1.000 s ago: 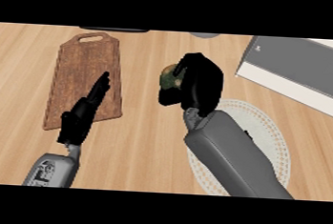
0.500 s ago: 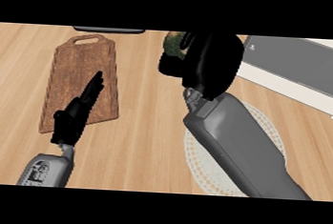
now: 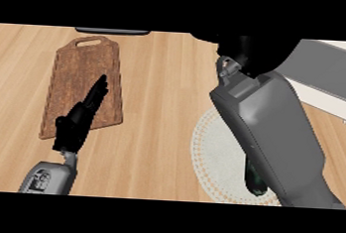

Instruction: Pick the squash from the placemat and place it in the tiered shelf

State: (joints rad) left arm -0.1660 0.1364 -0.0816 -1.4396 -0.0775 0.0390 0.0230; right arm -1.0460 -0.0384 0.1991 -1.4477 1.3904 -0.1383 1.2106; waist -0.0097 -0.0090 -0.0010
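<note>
The right hand point(image 3: 247, 49) hangs beside the tiered shelf point(image 3: 332, 72), well away from the placemat point(image 3: 210, 155), presumably delivering the squash, though the squash is hidden and I cannot tell its grasp, while the left hand point(image 3: 80, 121) rests open over the cutting board point(image 3: 75, 73).

Wooden cutting board point(image 3: 86, 86) — on counter point(image 3: 162, 113)

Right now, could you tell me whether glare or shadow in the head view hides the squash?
Head view: even light, no glare or deep shadow; the squash does not show; the right hand is one dark mass at the top edge; its forearm covers much of the placemat.
</note>
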